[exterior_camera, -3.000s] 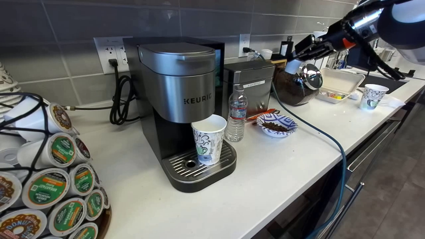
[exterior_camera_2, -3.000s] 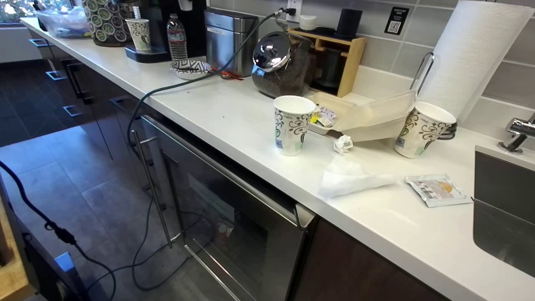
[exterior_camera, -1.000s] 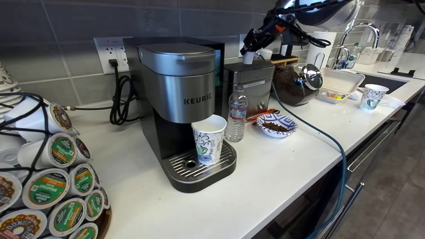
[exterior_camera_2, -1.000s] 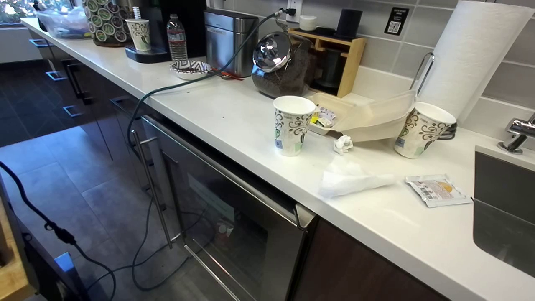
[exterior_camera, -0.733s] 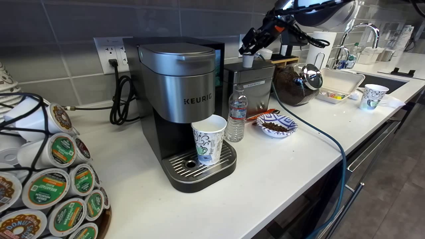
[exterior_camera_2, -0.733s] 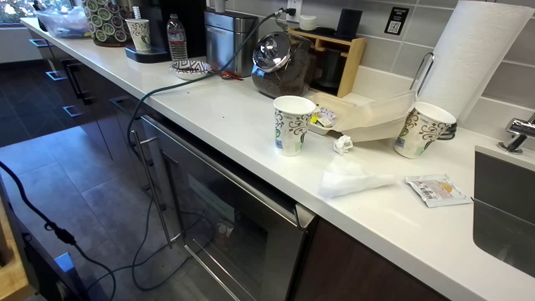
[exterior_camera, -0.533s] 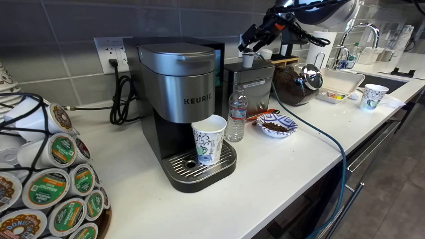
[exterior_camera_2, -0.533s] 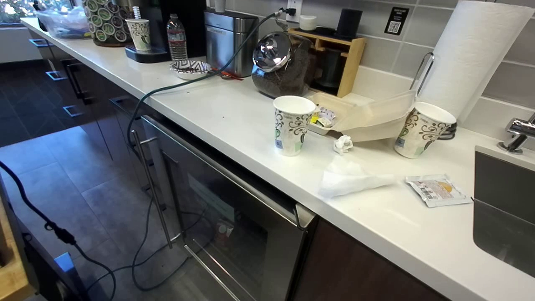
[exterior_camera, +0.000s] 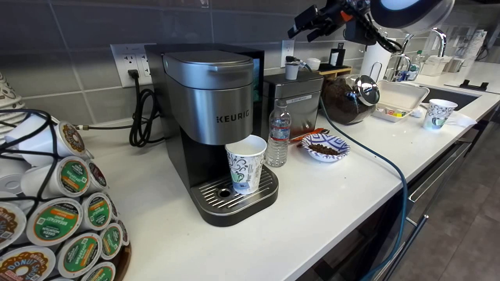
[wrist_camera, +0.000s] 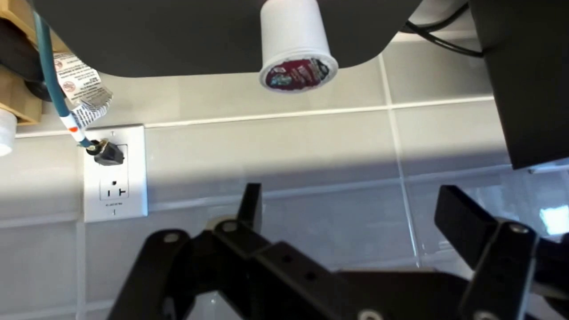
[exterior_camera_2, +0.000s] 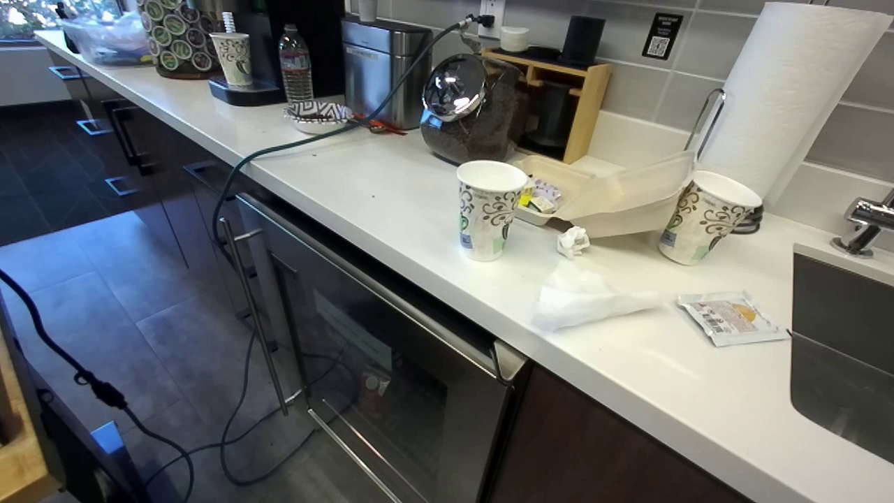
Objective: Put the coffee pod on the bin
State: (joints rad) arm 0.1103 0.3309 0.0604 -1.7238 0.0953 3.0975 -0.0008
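Observation:
The white coffee pod [exterior_camera: 291,72] stands on the lid of the metal bin [exterior_camera: 305,111] in an exterior view. Only the lower part of the pod [exterior_camera_2: 368,10] shows at the top edge of an exterior view, above the bin [exterior_camera_2: 379,84]. My gripper [exterior_camera: 301,36] is up and slightly to the right of the pod, apart from it. In the wrist view the pod [wrist_camera: 294,38], with a dark red lid, rests on the dark bin top [wrist_camera: 178,42]. The gripper [wrist_camera: 350,200] there has its jaws wide apart with only wall tiles between them.
Left of the bin stand a water bottle [exterior_camera: 278,136] and a coffee maker [exterior_camera: 213,101] with a paper cup. A glass jar [exterior_camera: 343,99] sits to the right. A blue cable [exterior_camera: 375,152] runs across the counter from the wall outlet [wrist_camera: 115,195].
Three seconds ago the pod was in my gripper above the jar. It came left over the bin and was set down; the jaws opened, and the gripper rose away and right.

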